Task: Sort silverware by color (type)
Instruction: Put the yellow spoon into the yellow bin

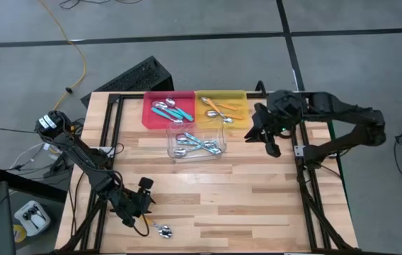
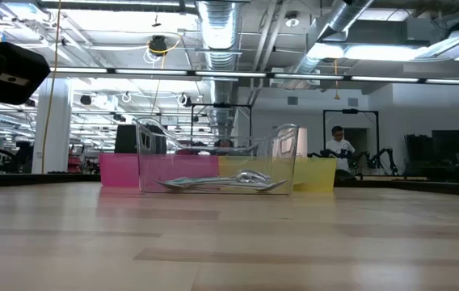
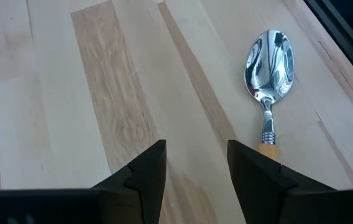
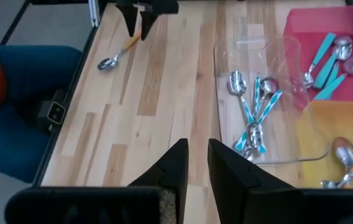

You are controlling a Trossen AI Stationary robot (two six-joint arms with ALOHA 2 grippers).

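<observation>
1. Far left first: the left gripper (image 1: pixel 146 201) hangs low over the near-left part of the wooden table (image 1: pixel 243 191), jaws spread with nothing between them. The one loose spoon (image 3: pixel 268 74) lies flat on the wood just beside it, shiny bowl away from the fingers, orange handle toward them.
2. To do this pickup well, I'd say shift sideways so the handle sits between the fingers, not next to one of them, then drop until the tips nearly touch wood and close on the handle. The round bowl would likely slip.
3. Moving right: the red tray (image 1: pixel 168 110) holds teal-handled spoons, the clear tray (image 1: pixel 197 142) holds pale blue ones, the yellow tray (image 1: pixel 221 108) holds orange ones. So this spoon probably belongs in yellow.
4. The right gripper (image 1: pixel 271 144) is moving just beside the trays, jaws nearly together and empty.
5. Hard to see: the loose spoon's handle end is hidden behind a finger in the left wrist view. The low view misses the spoon and the right gripper altogether, and shows only part of the left one. Exact spoon counts per tray are tough since they overlap.
</observation>
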